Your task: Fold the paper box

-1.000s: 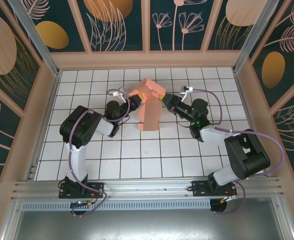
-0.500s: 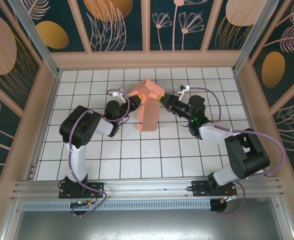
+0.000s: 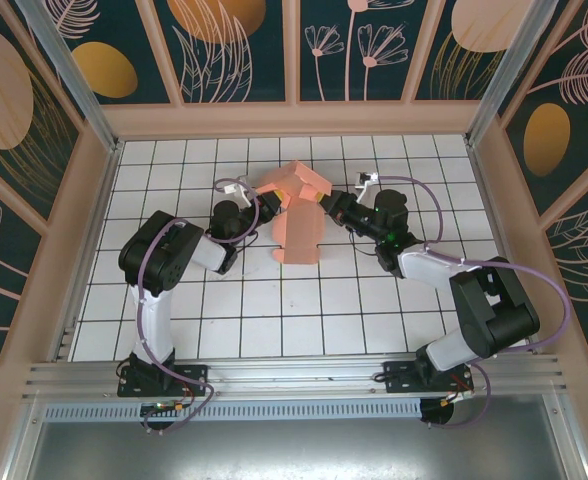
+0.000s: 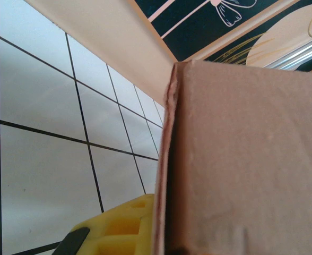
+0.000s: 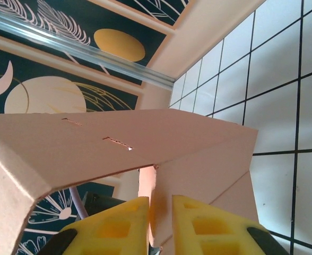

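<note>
Item: paper box (image 3: 299, 215), half-formed, top flaps unclosed. The right gripper (image 5: 160, 206) is slightly open at one card panel. The left gripper (image 3: 265, 205) is pressed together, apparently on the opposite edge.

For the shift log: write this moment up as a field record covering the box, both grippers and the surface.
object: paper box, salmon-pink card, partly folded, panels raised
position: far half of the white tiled table, about mid-width
left gripper: shut on the box's left side
right gripper: slightly open, with its yellow fingers at a thin card panel
fold status: looks unfinished; far-end flaps sit at uneven angles
</note>
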Robot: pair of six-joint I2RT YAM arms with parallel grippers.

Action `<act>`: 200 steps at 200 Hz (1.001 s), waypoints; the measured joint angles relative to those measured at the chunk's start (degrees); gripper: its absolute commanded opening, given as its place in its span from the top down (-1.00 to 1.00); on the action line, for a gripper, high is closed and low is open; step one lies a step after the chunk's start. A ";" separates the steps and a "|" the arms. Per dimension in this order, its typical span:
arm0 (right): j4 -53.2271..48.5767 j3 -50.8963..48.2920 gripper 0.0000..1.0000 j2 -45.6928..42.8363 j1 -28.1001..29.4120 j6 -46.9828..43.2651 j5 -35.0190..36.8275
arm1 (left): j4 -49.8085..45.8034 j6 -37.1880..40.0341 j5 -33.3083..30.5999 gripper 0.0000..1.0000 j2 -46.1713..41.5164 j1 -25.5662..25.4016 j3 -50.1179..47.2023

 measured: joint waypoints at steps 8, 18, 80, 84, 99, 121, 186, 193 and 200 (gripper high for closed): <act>-0.15 0.00 0.65 0.00 0.00 0.00 0.11 | -0.15 0.00 0.02 1.00 0.00 0.00 0.00; -0.20 0.00 0.73 0.00 0.00 -0.02 0.22 | -0.35 0.00 0.04 1.00 0.00 0.00 0.00; -2.27 0.02 0.42 -0.37 0.00 -1.49 0.59 | -0.76 0.09 -0.37 1.00 0.13 0.07 0.00; -2.62 0.02 0.31 -0.55 0.00 -1.99 0.70 | -0.76 0.15 -0.33 1.00 0.13 0.04 0.00; -4.72 0.02 0.11 -1.92 -0.02 -3.63 1.84 | -0.74 0.13 -0.44 1.00 0.13 -0.07 0.00; -10.12 0.13 -0.05 -6.01 -0.07 -6.54 5.16 | -2.40 -0.04 -1.60 1.00 -0.02 -0.24 0.07; -21.20 4.33 -0.05 -16.31 3.13 -14.23 15.15 | -15.69 0.02 -7.78 1.00 -3.17 -0.26 2.95; -21.64 5.46 -0.05 -16.11 4.39 -14.93 15.54 | -16.20 0.07 -8.15 1.00 -3.26 -0.26 3.06; -22.03 6.73 -0.05 -15.65 5.75 -15.45 15.85 | -17.00 0.20 -8.55 1.00 -3.41 -0.26 3.08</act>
